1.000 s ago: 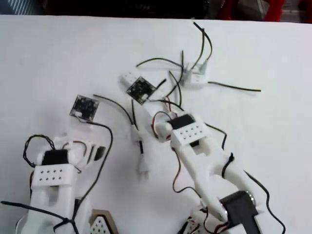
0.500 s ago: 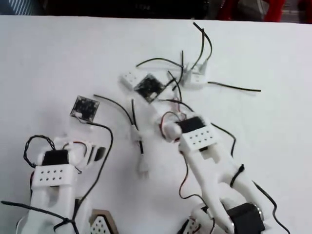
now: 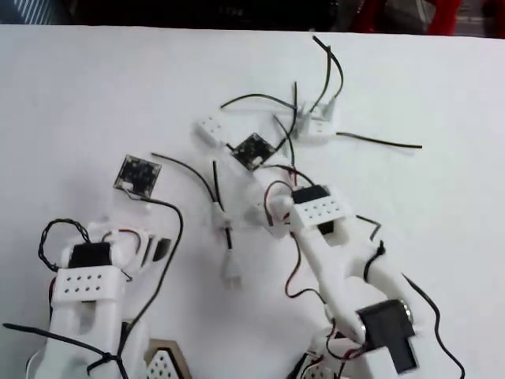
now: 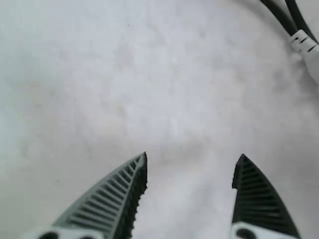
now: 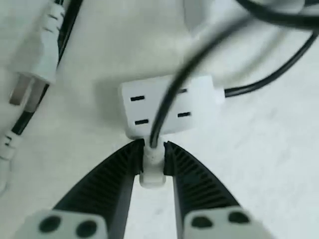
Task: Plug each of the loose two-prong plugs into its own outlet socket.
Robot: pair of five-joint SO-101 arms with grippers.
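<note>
High view, white table (image 3: 79, 95), dark backdrop (image 3: 197, 12), left hand (image 4: 193, 159) spread, right hand (image 5: 152, 147) pinching plug (image 5: 151, 172)

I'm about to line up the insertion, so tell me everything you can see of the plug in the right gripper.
The plug is a small white moulded piece, plastic by its look, clamped in the right gripper between its black ridged fingers. Its black cable leaves the end facing away from the arm and crosses the slotted face of the white outlet block just beyond the fingertips. The prongs are hidden, so their direction cannot be told.
</note>
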